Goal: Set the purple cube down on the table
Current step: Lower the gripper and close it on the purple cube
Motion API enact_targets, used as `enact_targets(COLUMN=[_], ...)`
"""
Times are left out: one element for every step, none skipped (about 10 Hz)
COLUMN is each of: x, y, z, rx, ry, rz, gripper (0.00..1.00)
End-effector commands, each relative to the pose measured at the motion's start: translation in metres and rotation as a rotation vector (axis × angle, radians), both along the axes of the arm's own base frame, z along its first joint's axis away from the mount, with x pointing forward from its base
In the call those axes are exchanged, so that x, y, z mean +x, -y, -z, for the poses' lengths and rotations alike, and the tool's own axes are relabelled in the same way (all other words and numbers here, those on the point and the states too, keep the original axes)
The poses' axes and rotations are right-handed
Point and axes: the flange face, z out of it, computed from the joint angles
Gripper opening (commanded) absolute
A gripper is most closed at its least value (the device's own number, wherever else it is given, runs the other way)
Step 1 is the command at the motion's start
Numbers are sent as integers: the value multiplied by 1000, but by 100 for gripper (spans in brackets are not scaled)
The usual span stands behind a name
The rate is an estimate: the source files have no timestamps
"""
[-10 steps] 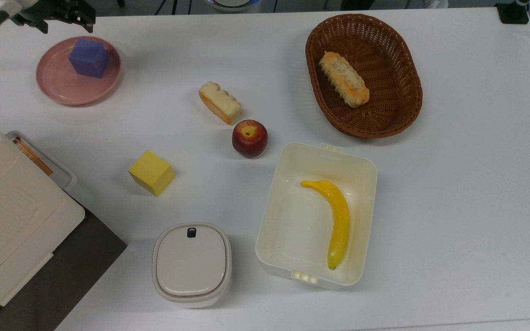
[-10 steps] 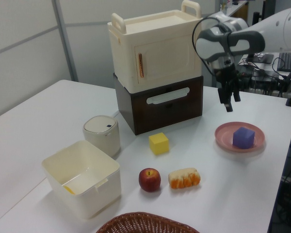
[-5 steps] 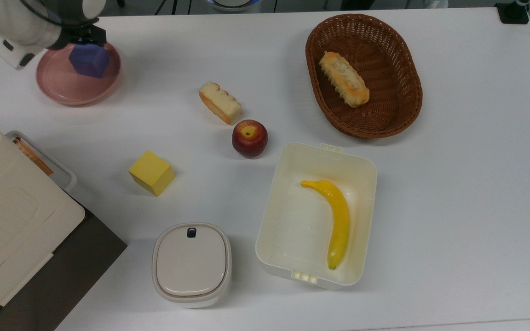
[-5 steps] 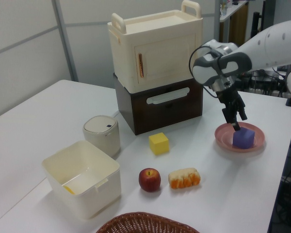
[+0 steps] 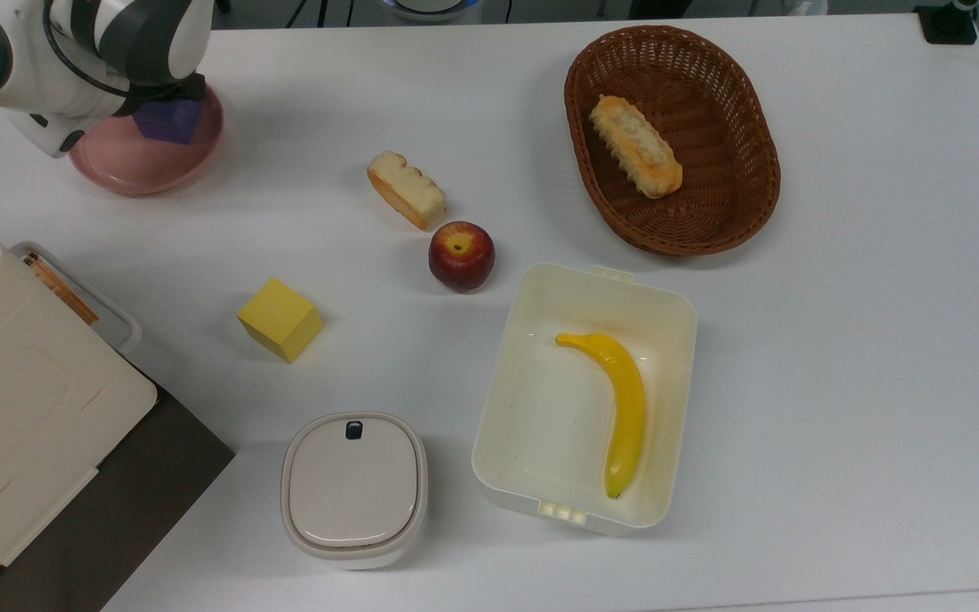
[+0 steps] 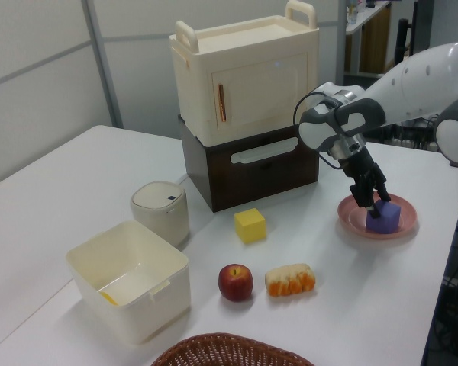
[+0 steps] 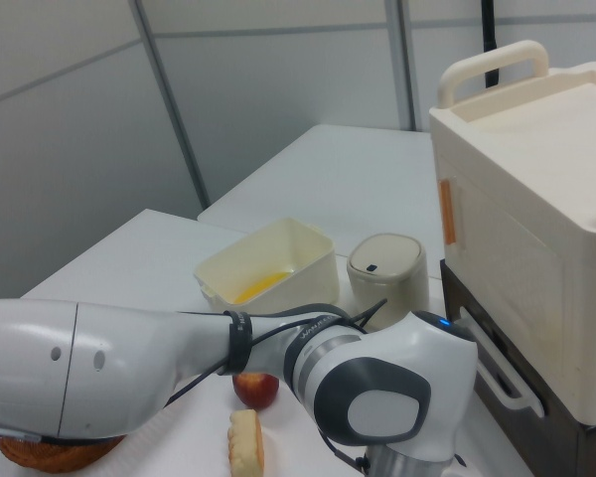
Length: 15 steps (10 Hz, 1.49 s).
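Purple cube (image 6: 385, 217) sits on the pink plate (image 6: 353, 219) at the left view's right; our claw (image 6: 370, 201) reaches its near-left edge, grip state unclear.

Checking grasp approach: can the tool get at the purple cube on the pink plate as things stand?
Probably yes. In the left view the tool is already down at the purple cube on the pink plate, with nothing between them. Whether the fingers straddle it can't be told.
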Motion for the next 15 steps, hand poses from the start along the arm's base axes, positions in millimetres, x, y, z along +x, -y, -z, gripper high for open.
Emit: enact_targets(x=[4,4,5,10,14,23,29,33,33,33,30,26,26,26,26], y=[0,0,0,-2,-7,-20,-30,-41,-40,-39,-36,-35,-34,-31,-28], z=[-4,-9,-14,-34,-51,-69,-86,-93,-89,-83,-75,-59,-47,-36,-24], rx=[-39,-50,-57,-69,-72,-73,-66,-66,-72,-73,-65,-64,-77,-80,-79], ry=[-6,-5,-1,26,41,58,69,68,55,45,31,-3,-34,-51,-64], rz=[-33,-41,-45,-52,-56,-70,-74,-91,-98,-101,-100,-102,-111,-111,-111], gripper=[19,8,2,2,2,2,2,2,35,99,100,100,100,100,100])
